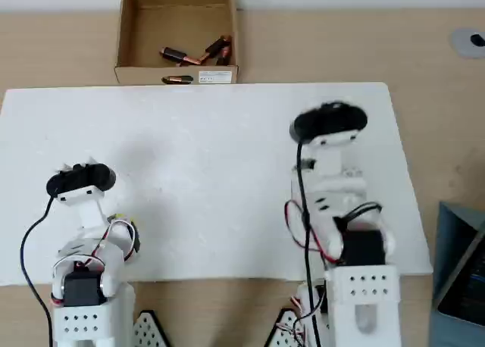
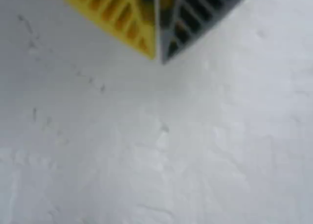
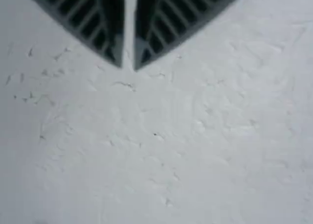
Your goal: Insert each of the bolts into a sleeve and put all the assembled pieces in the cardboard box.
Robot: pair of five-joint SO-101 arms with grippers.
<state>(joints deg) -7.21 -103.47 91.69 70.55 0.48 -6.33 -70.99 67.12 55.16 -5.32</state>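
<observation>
The cardboard box point(image 1: 129, 29) stands at the table's far side, behind the white mat. Several copper and black bolt-and-sleeve pieces point(image 1: 203, 54) lie in its near right corner. A piece point(image 1: 176, 79) inside shows through the hand hole in the box's front wall. My left gripper point(image 2: 158, 56) is shut with nothing in it, its yellow finger and grey finger meeting just above the mat. My right gripper point(image 3: 128, 63) is shut and empty too, over bare mat. In the high view the left arm point(image 1: 81, 182) sits near the mat's left front, the right arm point(image 1: 329, 126) right of centre.
A white foam mat point(image 1: 204, 173) covers most of the wooden table. A dark grey object point(image 1: 461, 271) stands at the right edge. A small round fitting point(image 1: 468, 41) is set in the tabletop at the far right.
</observation>
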